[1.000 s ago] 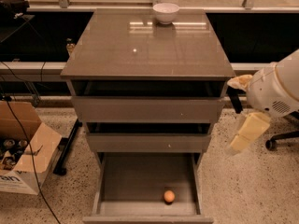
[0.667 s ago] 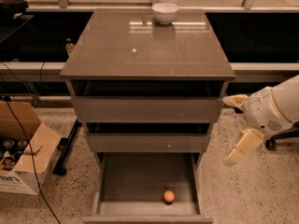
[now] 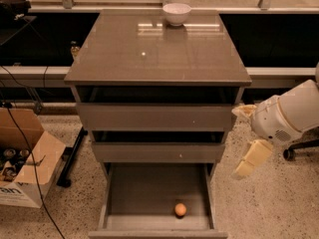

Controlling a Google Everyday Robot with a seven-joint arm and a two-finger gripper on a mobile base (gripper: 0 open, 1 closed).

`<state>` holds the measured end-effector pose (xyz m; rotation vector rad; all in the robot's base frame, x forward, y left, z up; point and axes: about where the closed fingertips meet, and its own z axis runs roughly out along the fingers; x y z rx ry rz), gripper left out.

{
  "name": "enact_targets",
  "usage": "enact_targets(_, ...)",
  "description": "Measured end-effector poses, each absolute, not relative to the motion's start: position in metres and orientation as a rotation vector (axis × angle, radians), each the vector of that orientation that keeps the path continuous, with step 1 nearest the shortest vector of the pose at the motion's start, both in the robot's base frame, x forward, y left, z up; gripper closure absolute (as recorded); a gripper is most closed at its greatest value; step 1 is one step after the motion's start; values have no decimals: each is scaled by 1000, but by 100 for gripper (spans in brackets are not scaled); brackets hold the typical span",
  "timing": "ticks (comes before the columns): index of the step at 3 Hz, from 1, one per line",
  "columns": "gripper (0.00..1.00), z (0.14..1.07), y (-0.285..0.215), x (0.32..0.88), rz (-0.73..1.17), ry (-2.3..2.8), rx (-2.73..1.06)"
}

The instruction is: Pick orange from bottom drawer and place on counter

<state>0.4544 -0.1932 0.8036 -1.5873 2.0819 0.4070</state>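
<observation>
The orange (image 3: 180,209) lies on the grey floor of the bottom drawer (image 3: 134,195), near its front right. That drawer is pulled out wide open. The counter (image 3: 119,54) is the glossy top slab of the cabinet. My gripper (image 3: 245,141) hangs to the right of the cabinet, level with the middle drawer, above and right of the orange. Its two cream fingers (image 3: 251,158) are spread apart and hold nothing.
A white bowl (image 3: 176,13) stands at the back edge of the counter. An open cardboard box (image 3: 22,171) with cans sits on the floor at the left, with cables beside it. A chair base (image 3: 299,151) shows at the right edge.
My arm has come down and in a little toward the cabinet's right side. The orange and the drawers have not moved.
</observation>
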Motion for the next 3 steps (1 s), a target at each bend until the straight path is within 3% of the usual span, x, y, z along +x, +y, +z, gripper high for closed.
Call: enact_targets(3,0,600,-150,467,762,2028,-1317)
